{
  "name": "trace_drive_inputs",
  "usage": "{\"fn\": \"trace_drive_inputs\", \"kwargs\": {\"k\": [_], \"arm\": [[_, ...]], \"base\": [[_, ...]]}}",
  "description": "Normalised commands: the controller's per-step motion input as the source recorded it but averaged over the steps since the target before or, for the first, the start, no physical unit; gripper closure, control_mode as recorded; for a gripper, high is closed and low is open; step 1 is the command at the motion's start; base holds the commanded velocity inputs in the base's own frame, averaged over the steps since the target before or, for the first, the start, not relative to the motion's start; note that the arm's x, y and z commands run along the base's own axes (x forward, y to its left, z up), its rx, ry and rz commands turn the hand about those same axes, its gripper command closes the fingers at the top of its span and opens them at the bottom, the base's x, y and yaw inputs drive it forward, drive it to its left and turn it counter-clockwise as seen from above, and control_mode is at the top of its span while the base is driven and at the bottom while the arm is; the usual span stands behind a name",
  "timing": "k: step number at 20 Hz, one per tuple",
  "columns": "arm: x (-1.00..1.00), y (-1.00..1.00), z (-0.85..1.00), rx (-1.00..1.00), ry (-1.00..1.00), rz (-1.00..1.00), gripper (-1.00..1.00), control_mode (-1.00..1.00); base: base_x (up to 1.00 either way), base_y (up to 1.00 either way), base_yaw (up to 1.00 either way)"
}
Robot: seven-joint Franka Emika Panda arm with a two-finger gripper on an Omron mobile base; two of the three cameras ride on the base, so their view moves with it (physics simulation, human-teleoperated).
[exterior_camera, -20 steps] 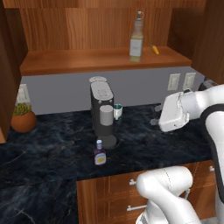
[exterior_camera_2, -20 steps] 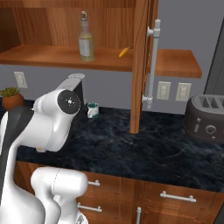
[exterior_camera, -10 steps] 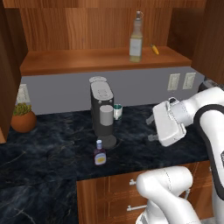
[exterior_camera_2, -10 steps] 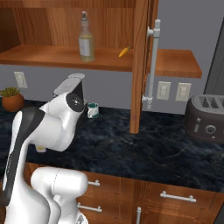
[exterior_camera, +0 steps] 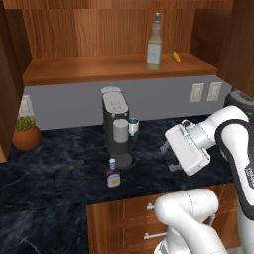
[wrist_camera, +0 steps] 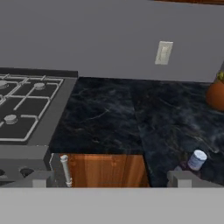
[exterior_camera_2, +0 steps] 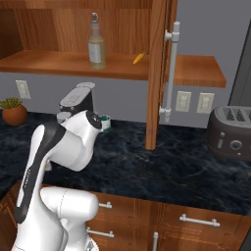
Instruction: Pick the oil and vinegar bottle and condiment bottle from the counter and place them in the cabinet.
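**Small bottle still to lift – handling assessed**

The gripper (exterior_camera: 168, 156) hangs empty above the counter (exterior_camera: 59, 183), jaws wide apart. Near the counter's front edge, left of it and just before the coffee machine (exterior_camera: 115, 129), stands the condiment bottle (exterior_camera: 113, 173) – likely light, rigid, smooth-sided; grasp the body below the white cap. Far back, the oil and vinegar bottle (exterior_camera: 155, 42) already stands on the cabinet (exterior_camera: 99, 67) shelf.

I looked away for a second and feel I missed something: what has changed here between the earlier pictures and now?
Only the arm moved. Its hand swung down and leftward from the right side, over the counter toward the condiment bottle. The hand is open and holds nothing. The condiment bottle stayed by the coffee machine, and the oil and vinegar bottle stayed on the cabinet shelf.
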Motion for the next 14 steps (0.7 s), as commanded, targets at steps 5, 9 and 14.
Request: {"fn": "trace_drive_inputs", "kwargs": {"k": [5,9,14], "arm": [[0.0,0.2,-0.42,-0.02,0.0,0.01,-1.0,-1.0],[0.0,0.21,-0.36,-0.06,0.0,-0.02,-1.0,-1.0],[0.0,0.18,-0.35,-0.05,0.0,-0.04,-1.0,-1.0]], "base": [[0.0,0.0,0.0],[0.0,0.0,0.0],[0.0,0.0,0.0]]}}
